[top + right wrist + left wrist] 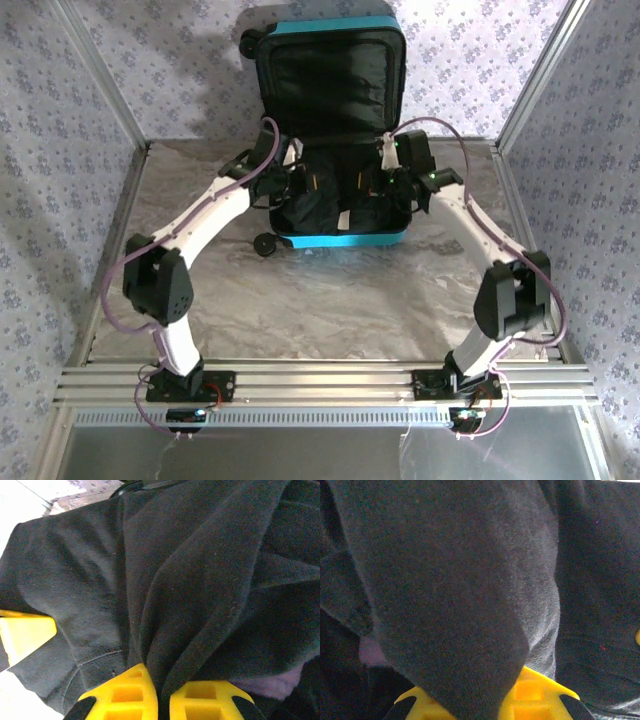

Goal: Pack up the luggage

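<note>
The luggage point(345, 240), a turquoise hard-shell suitcase, lies open at the back middle of the table, its lid upright and showing the black lining point(330, 85). A dark fleece garment point(318, 208) lies bunched in the lower half. Both arms reach into that half. My left gripper point(300, 185) is shut on the garment point(460, 580), which drapes over its yellow fingers point(535, 690) and hides the tips; the left gripper point(485, 700) sits at the suitcase's left edge. My right gripper point(164, 690) is shut, pinching a fold of the same garment point(200, 580) between its yellow fingers point(125, 695).
Patterned walls with metal posts point(100, 75) close in the marble-look table point(330, 300) on three sides. A suitcase wheel point(265, 245) sticks out at the front left corner. A yellow piece point(25, 632) shows at the left edge of the right wrist view, beside the cloth.
</note>
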Controlling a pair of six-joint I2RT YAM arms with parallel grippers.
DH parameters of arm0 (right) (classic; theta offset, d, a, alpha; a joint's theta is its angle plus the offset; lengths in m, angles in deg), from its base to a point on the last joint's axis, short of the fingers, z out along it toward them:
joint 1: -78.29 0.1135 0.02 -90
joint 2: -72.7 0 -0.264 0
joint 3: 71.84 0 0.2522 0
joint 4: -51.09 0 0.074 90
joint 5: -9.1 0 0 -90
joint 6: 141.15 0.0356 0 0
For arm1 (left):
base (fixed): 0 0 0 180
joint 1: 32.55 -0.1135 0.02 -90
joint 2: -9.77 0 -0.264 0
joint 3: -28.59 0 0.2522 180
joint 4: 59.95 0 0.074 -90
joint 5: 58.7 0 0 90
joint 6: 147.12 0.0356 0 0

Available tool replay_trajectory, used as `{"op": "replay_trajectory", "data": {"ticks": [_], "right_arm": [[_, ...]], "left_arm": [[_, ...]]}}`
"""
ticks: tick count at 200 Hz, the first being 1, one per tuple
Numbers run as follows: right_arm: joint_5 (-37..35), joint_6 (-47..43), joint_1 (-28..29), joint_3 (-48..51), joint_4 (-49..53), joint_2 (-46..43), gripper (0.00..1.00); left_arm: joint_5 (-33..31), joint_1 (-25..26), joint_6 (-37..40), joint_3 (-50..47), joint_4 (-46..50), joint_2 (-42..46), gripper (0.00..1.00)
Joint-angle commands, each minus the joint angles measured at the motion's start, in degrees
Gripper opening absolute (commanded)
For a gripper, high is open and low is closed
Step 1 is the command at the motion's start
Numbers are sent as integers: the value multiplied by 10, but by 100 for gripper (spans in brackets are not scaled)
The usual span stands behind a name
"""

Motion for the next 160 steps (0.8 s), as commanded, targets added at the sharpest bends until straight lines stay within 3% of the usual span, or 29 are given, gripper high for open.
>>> {"op": "replay_trajectory", "data": {"ticks": [1,50,66,73,87,91,98,107,115,127,160], "right_arm": [[41,-21,-22,-48,27,46,0],[55,-30,-48,-105,13,165,0],[44,-48,-52,-141,29,211,0],[40,-51,-56,-158,38,229,9],[50,-55,-66,-187,56,258,14],[50,-54,-70,-193,61,263,25],[52,-55,-76,-195,62,264,30],[51,-57,-81,-189,60,256,57],[49,-59,-87,-180,56,245,69],[48,-65,-91,-168,51,223,75],[52,-73,-97,-145,48,171,76]], "left_arm": [[23,-19,9,51,-16,-39,0],[39,-51,18,91,-59,-147,0],[49,-61,32,131,-51,-200,17],[48,-67,35,152,-36,-223,23],[58,-79,37,191,-13,-254,37],[59,-82,37,197,-6,-257,41],[59,-87,38,205,6,-258,47],[49,-90,44,206,19,-248,53],[34,-92,49,206,31,-236,55],[22,-93,56,207,44,-217,58],[14,-92,64,241,88,-192,60]]}}
